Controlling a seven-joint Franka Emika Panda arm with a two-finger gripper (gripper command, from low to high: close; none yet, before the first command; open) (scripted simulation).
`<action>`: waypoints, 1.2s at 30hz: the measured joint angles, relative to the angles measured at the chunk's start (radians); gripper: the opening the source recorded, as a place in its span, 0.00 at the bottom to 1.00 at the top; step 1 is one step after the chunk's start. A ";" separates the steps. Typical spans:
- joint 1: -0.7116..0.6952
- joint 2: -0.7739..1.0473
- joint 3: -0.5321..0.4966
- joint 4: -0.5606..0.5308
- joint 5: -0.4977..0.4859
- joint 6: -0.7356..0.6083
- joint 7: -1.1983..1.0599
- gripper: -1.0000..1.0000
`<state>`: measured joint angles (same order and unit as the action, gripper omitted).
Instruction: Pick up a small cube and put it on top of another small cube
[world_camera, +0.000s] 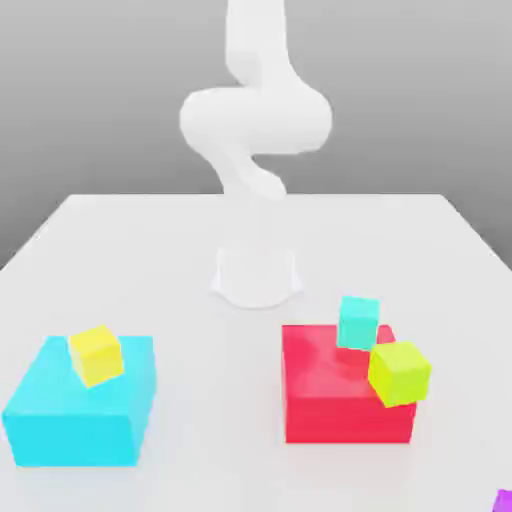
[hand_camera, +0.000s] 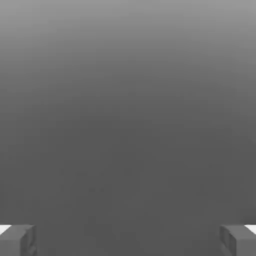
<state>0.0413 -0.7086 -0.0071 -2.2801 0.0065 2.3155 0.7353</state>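
Exterior view: purple cube (world_camera: 503, 501) at the near right of the desk (world_camera: 200, 400), unstacked; grasp and placing both remain. End effector (hand_camera: 128, 241) spread, empty.

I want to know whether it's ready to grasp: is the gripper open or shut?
Open: in the hand view, the gripper's two dark fingers stand wide apart, with nothing between them.

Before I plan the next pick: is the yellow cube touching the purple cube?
Apart. The exterior view shows the yellow cube at the cyan block and the purple cube at the near right of the desk.
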 joint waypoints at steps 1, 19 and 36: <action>0.017 0.039 -0.003 0.009 0.003 0.007 -0.028 0.50; 0.238 0.695 0.034 0.151 0.048 0.118 -0.491 0.50; 0.362 1.311 0.094 0.287 -0.100 0.278 -0.737 0.50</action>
<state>0.4032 0.6023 0.0865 -1.9932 -0.0939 2.5937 -0.0014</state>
